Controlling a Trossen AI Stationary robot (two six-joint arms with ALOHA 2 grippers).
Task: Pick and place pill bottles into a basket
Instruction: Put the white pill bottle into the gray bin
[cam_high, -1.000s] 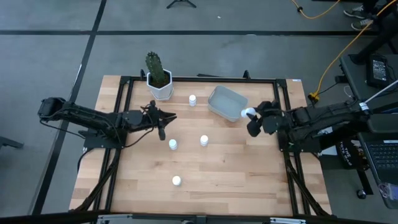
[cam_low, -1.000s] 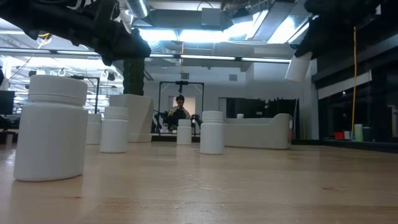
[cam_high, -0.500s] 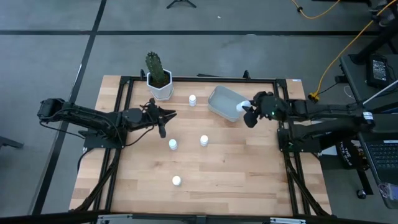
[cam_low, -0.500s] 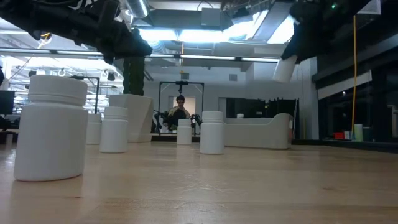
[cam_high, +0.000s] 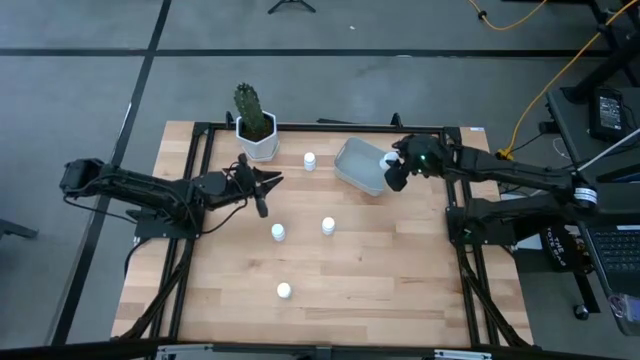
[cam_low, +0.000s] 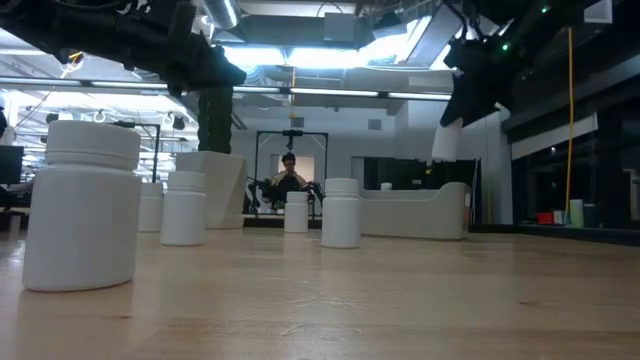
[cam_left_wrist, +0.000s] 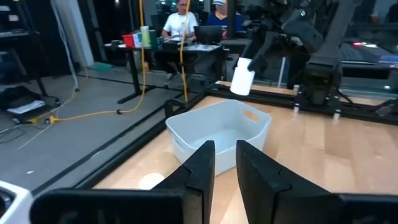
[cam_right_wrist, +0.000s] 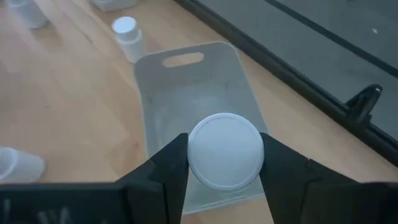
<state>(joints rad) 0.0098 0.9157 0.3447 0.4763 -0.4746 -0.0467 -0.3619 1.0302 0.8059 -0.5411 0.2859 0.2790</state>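
Note:
My right gripper (cam_high: 393, 170) is shut on one white pill bottle (cam_high: 388, 160), held in the air over the right end of the pale grey-blue basket (cam_high: 358, 165). The held bottle also shows in the low view (cam_low: 445, 140) and in the left wrist view (cam_left_wrist: 241, 78). Several more white bottles stand upright on their bases on the wooden table, such as one by the basket (cam_high: 310, 160) and two at mid-table (cam_high: 328, 227) (cam_high: 278, 232). My left gripper (cam_high: 265, 192) waits at mid-left, slightly open and empty. My right gripper pinches the bottle between its two fingers (cam_right_wrist: 171, 165), one on each side of the round body just under the white cap (cam_right_wrist: 225, 151). The fingers slant down from the table's right side. The bottle is lifted clear and tilted above the basket's inside (cam_right_wrist: 186, 99).
A white hexagonal pot with a cactus (cam_high: 255, 128) stands at the far left of the table, close to my left gripper. A black frame rail (cam_high: 320, 127) runs round the table. One bottle (cam_high: 284, 291) stands near the front edge, with open wood around it.
My right gripper has carried the bottle toward the table's far edge and leftward, from beside the basket's right end to over it. The bottle has stayed in the fingers and sunk a little. My left arm has risen a little.

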